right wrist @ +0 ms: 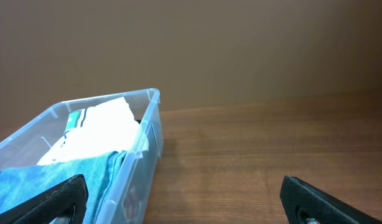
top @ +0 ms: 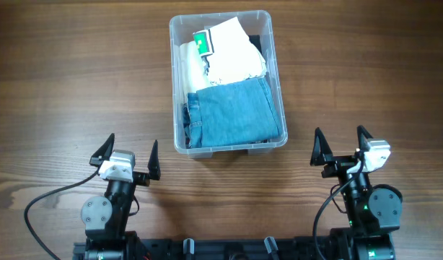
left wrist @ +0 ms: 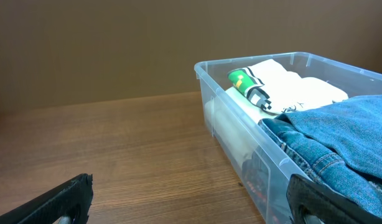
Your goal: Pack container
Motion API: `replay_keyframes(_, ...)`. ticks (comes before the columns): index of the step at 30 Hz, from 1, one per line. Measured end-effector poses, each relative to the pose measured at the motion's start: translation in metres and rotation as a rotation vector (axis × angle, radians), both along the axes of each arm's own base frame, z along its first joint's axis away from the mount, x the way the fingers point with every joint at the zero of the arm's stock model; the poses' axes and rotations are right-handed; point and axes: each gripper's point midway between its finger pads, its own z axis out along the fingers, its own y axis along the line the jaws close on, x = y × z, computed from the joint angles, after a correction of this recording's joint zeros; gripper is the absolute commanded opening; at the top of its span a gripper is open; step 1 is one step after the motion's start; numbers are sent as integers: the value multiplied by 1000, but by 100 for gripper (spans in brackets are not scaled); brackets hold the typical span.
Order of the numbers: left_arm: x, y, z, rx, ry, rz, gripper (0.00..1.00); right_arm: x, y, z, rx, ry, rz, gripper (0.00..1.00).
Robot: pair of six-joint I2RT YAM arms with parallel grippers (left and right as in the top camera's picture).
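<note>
- The container point(top: 184, 32) sits on the wooden worktop point(top: 63, 72), ahead of both arms and between them.
- Folded blue denim point(top: 234, 114) fills its near end, with white cloth point(top: 232, 54) behind it (a small green-and-white piece point(top: 201, 41) lies on top).
- The left jaws stand wide open and empty, near the container's near-left corner.
- The right jaws are also spread wide, holding nothing, off its near-right corner.

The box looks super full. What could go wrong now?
The blue denim reaches almost to the rim of the container, so it might slip over the side if bumped. Both the left gripper and the right gripper are open and empty. Reaching in, one could snag the white cloth and drag it out.
</note>
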Motion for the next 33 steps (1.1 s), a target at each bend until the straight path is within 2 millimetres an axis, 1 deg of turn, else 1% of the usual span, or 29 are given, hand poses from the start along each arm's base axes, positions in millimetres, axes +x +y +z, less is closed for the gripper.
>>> replay_keyframes(2,0,0,0,0,0,0,100,-1,-1,-6,-1,-2,3,100)
replay_keyframes(5,0,0,0,0,0,0,100,-2,-1,-5,-1,-16,7,100)
replay_keyframes(10,0,0,0,0,0,0,100,-8,0,21,-17,-144,16,100)
replay_keyframes(11,0,0,0,0,0,0,100,-8,1,23,-18,-162,17,100)
replay_keyframes(13,0,0,0,0,0,0,100,-7,2,19,-19,-167,23,100)
replay_keyframes(15,0,0,0,0,0,0,100,-4,3,9,-22,-154,31,100)
replay_keyframes(23,0,0,0,0,0,0,100,-1,5,-4,-26,-150,42,100)
replay_keyframes(26,0,0,0,0,0,0,100,-1,1,-6,-27,-139,26,100)
replay_keyframes(31,0,0,0,0,0,0,100,1,-8,-26,-27,-58,-8,100)
replay_keyframes(33,0,0,0,0,0,0,100,1,-10,-29,-27,-48,-16,100)
